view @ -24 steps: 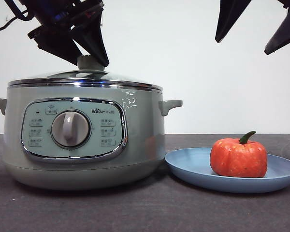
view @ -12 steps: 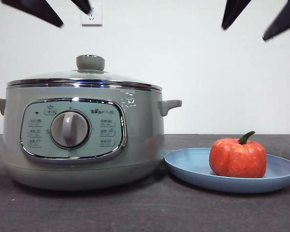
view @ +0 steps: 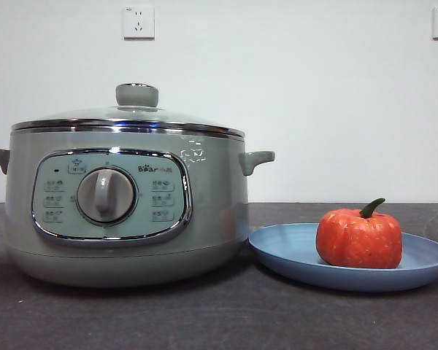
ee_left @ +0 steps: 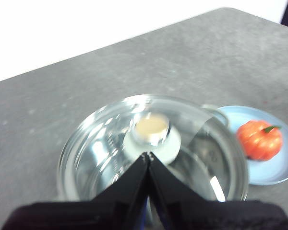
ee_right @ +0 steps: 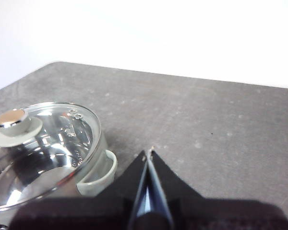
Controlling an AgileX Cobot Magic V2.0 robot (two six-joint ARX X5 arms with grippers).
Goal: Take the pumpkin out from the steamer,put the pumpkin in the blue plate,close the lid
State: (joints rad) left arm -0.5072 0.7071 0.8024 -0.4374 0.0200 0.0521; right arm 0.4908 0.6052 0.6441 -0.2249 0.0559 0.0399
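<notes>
The sage-green steamer [view: 124,211] stands at the left with the glass lid [view: 131,115] seated on its rim. The orange pumpkin [view: 359,237] sits upright on the blue plate [view: 292,251] to the right of the pot. Neither gripper shows in the front view. In the left wrist view my left gripper [ee_left: 148,154] is shut and empty, high above the lid [ee_left: 101,153] and its knob [ee_left: 151,130]; the pumpkin [ee_left: 259,140] and the plate [ee_left: 278,170] show there too. My right gripper [ee_right: 149,151] is shut and empty, raised above the table beside the steamer's side handle [ee_right: 98,177].
The dark grey table [view: 219,321] runs to a white wall with two sockets [view: 138,22]. The pot's side handles [view: 257,159] stick out left and right. The plate's rim lies close to the pot's base.
Both grippers have risen out of the front view; a second ago the left one was at the lid's knob. The lid, pot, pumpkin and plate have not moved.
</notes>
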